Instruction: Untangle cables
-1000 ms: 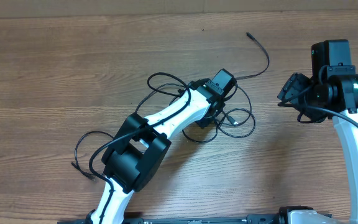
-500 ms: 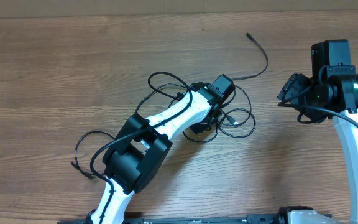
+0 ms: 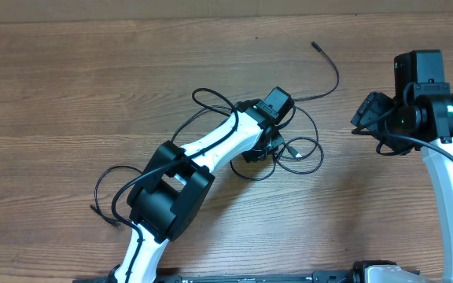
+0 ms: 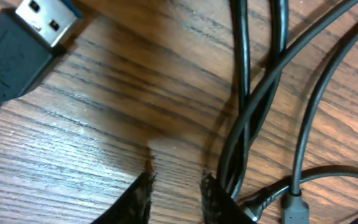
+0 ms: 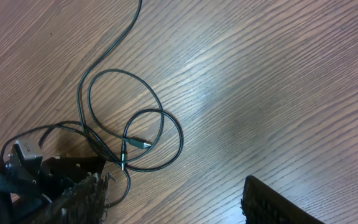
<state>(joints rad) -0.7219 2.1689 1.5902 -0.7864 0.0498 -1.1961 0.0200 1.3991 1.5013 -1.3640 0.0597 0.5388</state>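
The cables (image 3: 299, 149) lie in a tangle of thin black loops at the table's middle. One strand runs up to a plug end (image 3: 314, 45). Another thin cord (image 3: 101, 182) loops out at the left beside my left arm. My left gripper (image 3: 267, 146) is down at the tangle's left edge. In the left wrist view its fingertips (image 4: 143, 194) stand slightly apart over bare wood, open and holding nothing, with crossing cable strands (image 4: 248, 124) just outside the right finger and a USB plug (image 4: 27, 34) at upper left. My right gripper (image 5: 179, 202) hangs wide open and empty, right of the loops (image 5: 160, 118).
The left arm (image 3: 211, 153) lies diagonally over the table from the front left and covers part of the tangle. The right arm (image 3: 439, 110) stands at the right edge. The rest in view is wooden tabletop (image 3: 93, 86).
My left wrist has turned slightly, and the cable loop beside it has moved a little with it. The right arm has stayed still.
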